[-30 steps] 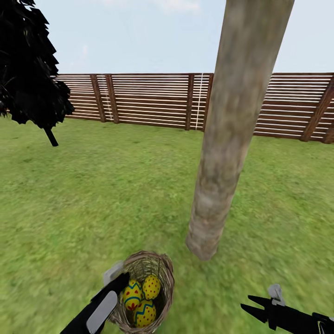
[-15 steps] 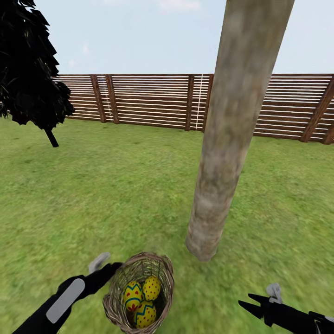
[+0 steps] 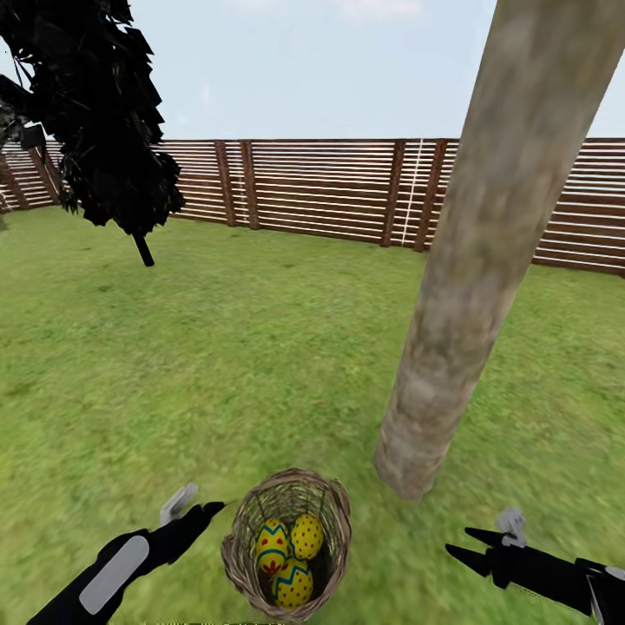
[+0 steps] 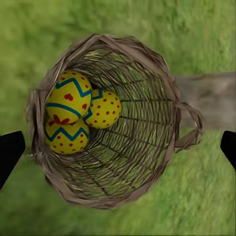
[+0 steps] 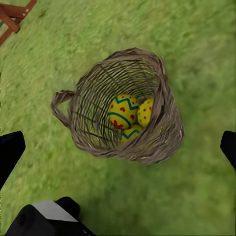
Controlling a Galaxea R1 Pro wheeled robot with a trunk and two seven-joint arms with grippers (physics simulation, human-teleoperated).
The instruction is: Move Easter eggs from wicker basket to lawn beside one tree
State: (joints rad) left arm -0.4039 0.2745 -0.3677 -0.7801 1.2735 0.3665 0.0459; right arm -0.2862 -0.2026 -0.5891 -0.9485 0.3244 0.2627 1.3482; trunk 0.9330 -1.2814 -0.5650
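- The basket (image 3: 286,542) on the grass (image 3: 217,365) holds three eggs (image 3: 291,555), near the tree trunk (image 3: 473,278).
- Left gripper (image 3: 213,506) and right gripper (image 3: 460,549) spread wide, grasping nothing.

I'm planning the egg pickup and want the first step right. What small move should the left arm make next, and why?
Probably lower the open left end effector into the wicker basket onto the top Easter egg. All three eggs lie inside, the end effector sits just beside the rim, its wrist view looks straight in, and the tree stands close by.
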